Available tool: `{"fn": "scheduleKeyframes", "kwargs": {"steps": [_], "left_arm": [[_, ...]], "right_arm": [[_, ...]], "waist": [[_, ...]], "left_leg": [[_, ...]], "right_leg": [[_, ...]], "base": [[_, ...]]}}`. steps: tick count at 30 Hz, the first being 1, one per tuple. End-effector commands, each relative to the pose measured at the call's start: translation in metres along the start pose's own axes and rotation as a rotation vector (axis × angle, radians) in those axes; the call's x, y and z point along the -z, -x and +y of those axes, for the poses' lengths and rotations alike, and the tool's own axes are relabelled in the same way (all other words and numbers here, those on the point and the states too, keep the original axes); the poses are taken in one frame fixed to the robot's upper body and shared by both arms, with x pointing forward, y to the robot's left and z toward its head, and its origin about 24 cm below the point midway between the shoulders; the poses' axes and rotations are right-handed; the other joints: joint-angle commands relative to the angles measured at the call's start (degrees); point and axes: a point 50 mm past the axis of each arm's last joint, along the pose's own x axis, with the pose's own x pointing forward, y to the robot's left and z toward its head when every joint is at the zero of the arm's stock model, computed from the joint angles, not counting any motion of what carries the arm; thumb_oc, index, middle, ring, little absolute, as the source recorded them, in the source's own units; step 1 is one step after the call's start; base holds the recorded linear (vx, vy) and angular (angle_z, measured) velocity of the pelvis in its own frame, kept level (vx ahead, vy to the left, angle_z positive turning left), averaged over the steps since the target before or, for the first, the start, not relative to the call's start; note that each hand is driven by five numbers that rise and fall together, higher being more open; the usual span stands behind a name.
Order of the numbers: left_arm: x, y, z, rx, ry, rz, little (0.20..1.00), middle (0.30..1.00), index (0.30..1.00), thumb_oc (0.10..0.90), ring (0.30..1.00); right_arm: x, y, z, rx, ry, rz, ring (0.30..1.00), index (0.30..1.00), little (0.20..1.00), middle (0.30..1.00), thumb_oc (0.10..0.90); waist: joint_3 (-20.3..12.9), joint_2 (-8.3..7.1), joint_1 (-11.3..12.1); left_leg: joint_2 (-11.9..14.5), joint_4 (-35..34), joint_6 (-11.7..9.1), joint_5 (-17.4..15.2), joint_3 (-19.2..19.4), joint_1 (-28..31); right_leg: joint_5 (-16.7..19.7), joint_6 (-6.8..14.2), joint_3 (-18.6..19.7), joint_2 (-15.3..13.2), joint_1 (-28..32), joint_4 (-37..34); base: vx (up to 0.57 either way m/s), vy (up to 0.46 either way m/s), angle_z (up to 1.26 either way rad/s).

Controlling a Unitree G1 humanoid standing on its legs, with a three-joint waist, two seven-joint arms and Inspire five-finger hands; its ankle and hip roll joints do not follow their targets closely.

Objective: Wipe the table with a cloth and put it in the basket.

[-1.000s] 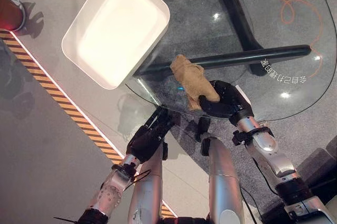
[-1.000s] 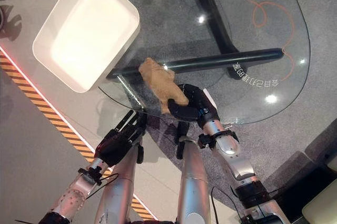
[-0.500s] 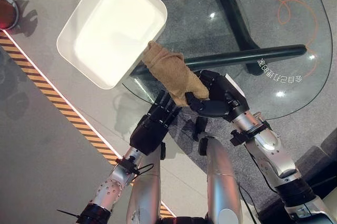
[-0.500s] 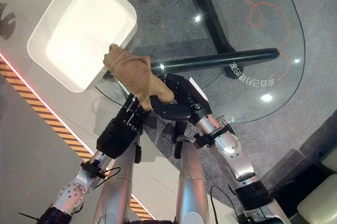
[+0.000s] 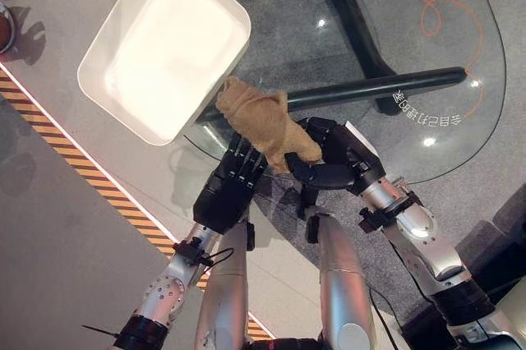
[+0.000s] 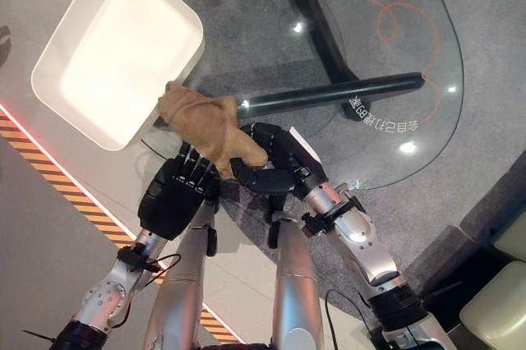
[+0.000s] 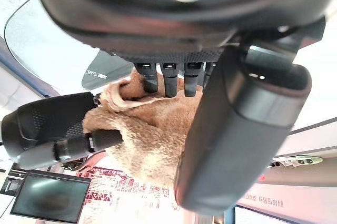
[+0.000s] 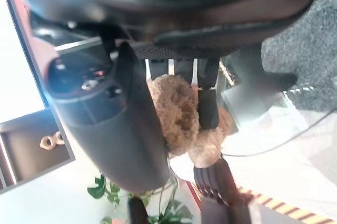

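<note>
Right hand (image 5: 333, 161): fingers and thumb curled around the lower end of the brown cloth (image 5: 261, 119), gripping it above the near rim of the glass table (image 5: 386, 140). The right wrist view confirms cloth bunched between thumb and fingers. Left hand (image 5: 228, 188): sits just beside the right, fingers straight, tips reaching up under the hanging cloth and touching it; nothing clasped. The cloth's free end extends up and toward the robot's left, its tip at the near corner of the white basket (image 5: 99, 91), not inside it. The basket sits on the table at its left edge. A dark bar (image 5: 378, 87) shows beneath the glass.
</note>
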Motion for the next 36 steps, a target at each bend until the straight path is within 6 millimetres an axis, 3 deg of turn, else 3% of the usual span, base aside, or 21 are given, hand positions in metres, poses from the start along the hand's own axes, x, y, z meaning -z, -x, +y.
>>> {"fn": "scheduleKeyframes", "kwargs": {"steps": [1, 2, 6, 8, 10, 11, 12, 17, 24, 36], "left_arm": [[-0.002, -0.015, -0.03, 0.201, 0.006, -0.002, 0.9, 0.9, 0.9, 0.8, 0.9], [0.001, -0.012, -0.029, 0.185, 0.006, 0.004, 0.9, 0.9, 0.9, 0.8, 0.9], [0.003, -0.016, -0.03, 0.171, -0.009, 0.012, 0.9, 0.9, 0.9, 0.8, 0.9], [0.004, -0.023, -0.031, 0.18, -0.017, 0.019, 0.9, 0.9, 0.9, 0.8, 0.9], [0.008, -0.021, -0.029, 0.167, -0.005, 0.021, 0.9, 0.9, 0.9, 0.8, 0.9], [0.007, -0.025, -0.031, 0.182, -0.011, 0.02, 0.9, 0.9, 0.9, 0.8, 0.9], [0.009, -0.021, -0.029, 0.167, -0.003, 0.021, 0.9, 0.9, 0.9, 0.8, 0.9], [0.011, -0.018, -0.027, 0.162, -0.01, 0.016, 0.9, 0.9, 0.9, 0.8, 0.9], [0.024, -0.021, -0.027, 0.164, 0.013, 0.007, 0.9, 0.9, 0.9, 0.8, 0.9], [0.03, -0.023, -0.027, 0.178, 0.011, 0.035, 0.9, 0.9, 0.9, 0.8, 0.9]], "right_arm": [[-0.057, -0.006, 0.028, -0.255, 0.079, -0.273, 0.3, 0.3, 0.2, 0.3, 0.1], [-0.052, -0.003, 0.034, -0.296, 0.069, -0.251, 0.3, 0.3, 0.2, 0.3, 0.1], [-0.052, -0.005, 0.046, -0.389, 0.045, -0.245, 0.3, 0.3, 0.2, 0.3, 0.1], [-0.05, -0.012, 0.053, -0.438, 0.071, -0.216, 0.3, 0.3, 0.2, 0.3, 0.1], [-0.039, -0.013, 0.059, -0.443, 0.124, -0.133, 0.3, 0.3, 0.2, 0.3, 0.1], [-0.04, -0.016, 0.058, -0.435, 0.15, -0.126, 0.3, 0.3, 0.2, 0.3, 0.1], [-0.033, -0.013, 0.059, -0.424, 0.153, -0.087, 0.3, 0.3, 0.2, 0.3, 0.1], [-0.014, -0.012, 0.049, -0.291, 0.272, 0.028, 0.3, 0.3, 0.2, 0.3, 0.1], [-0.003, -0.018, 0.048, -0.154, 0.484, 0.082, 0.3, 0.3, 0.2, 0.3, 0.1], [0.006, -0.022, 0.043, -0.126, 0.435, 0.137, 0.3, 0.3, 0.2, 0.3, 0.1]], "waist": [[-1.23, -0.74, 0.53], [-1.23, -0.63, 0.76], [-1.23, -0.63, 0.86], [-1.23, -0.71, 0.74], [-1.23, -0.34, 1.05], [-1.23, -0.43, 0.86], [-1.23, -0.2, 1.11], [-1.23, 0.11, 1.16], [-1.23, 0.77, 0.91], [-1.23, 1.81, 1.24]], "left_leg": [[-2.75, 10.36, 3.96, -5.94, 4.2, -2.37], [-2.63, 10.72, 3.72, -7.63, 3.75, -0.77], [-2.86, 10.64, 3.64, -7.42, 3.6, -0.9], [-3.22, 10.24, 3.78, -5.44, 3.73, -2.71], [-3.2, 10.09, 3.51, -6.86, 3.46, -0.9], [-3.4, 9.67, 3.72, -5.08, 3.78, -2.6], [-3.23, 9.97, 3.46, -6.79, 3.51, -0.84], [-3.49, 9.49, 3.32, -6.16, 3.48, -1.06], [-3.81, 9.16, 3.4, -5.88, 3.57, -1.28], [-4.08, 9.18, 3.57, -5.76, 3.52, -1.68]], "right_leg": [[10.63, -0.41, 0.73, 4.77, 1.93, -13.82], [9.24, -0.06, 0.87, 5.03, 3.49, -13.48], [9.33, -0.05, 0.88, 5.05, 3.37, -13.67], [10.8, -0.43, 0.79, 4.71, 1.74, -14.21], [9.33, -0.23, 0.94, 5.03, 3.33, -13.98], [10.76, -0.55, 0.8, 4.76, 1.69, -14.39], [9.24, -0.28, 0.94, 5.01, 3.32, -13.97], [9.3, -0.49, 0.91, 4.95, 3.14, -14.26], [8.93, -0.67, 1.15, 5.08, 2.74, -14.22], [8.56, -0.81, 0.99, 4.71, 2.15, -13.68]], "base": [[0.06, -0.009, 0.0], [0.05, -0.017, 0.0], [0.0, -0.005, 0.0], [-0.07, 0.002, 0.0], [0.02, 0.026, 0.03], [0.05, 0.034, 0.03], [0.0, 0.0, 0.0], [0.0, 0.024, -0.01], [0.0, 0.034, -0.03], [0.0, 0.024, 0.0]]}}
